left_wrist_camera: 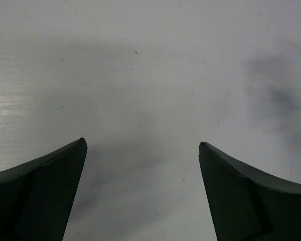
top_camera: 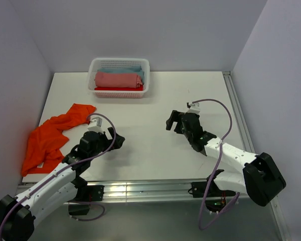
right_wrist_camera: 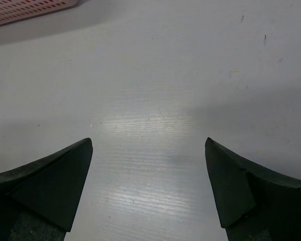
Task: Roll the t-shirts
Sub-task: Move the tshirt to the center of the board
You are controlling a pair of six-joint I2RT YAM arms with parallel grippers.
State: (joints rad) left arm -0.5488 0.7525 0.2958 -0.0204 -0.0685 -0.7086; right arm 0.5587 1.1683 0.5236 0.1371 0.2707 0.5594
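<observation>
A bright orange t-shirt (top_camera: 51,139) lies crumpled and unrolled at the table's left edge. Three rolled t-shirts sit in the white basket (top_camera: 92,79) at the back: salmon-pink (top_camera: 118,79), light blue (top_camera: 126,69) and red (top_camera: 115,89). My left gripper (top_camera: 117,140) hovers just right of the orange shirt, apart from it. It is open, and the left wrist view shows only bare table between its fingertips (left_wrist_camera: 143,145). My right gripper (top_camera: 171,120) hangs over the table's middle right, also open (right_wrist_camera: 149,143) over bare table.
The basket's pink-tinted corner (right_wrist_camera: 30,7) shows at the top left of the right wrist view. White walls close in the table on the left, back and right. A metal rail (top_camera: 140,190) runs along the near edge between the arm bases.
</observation>
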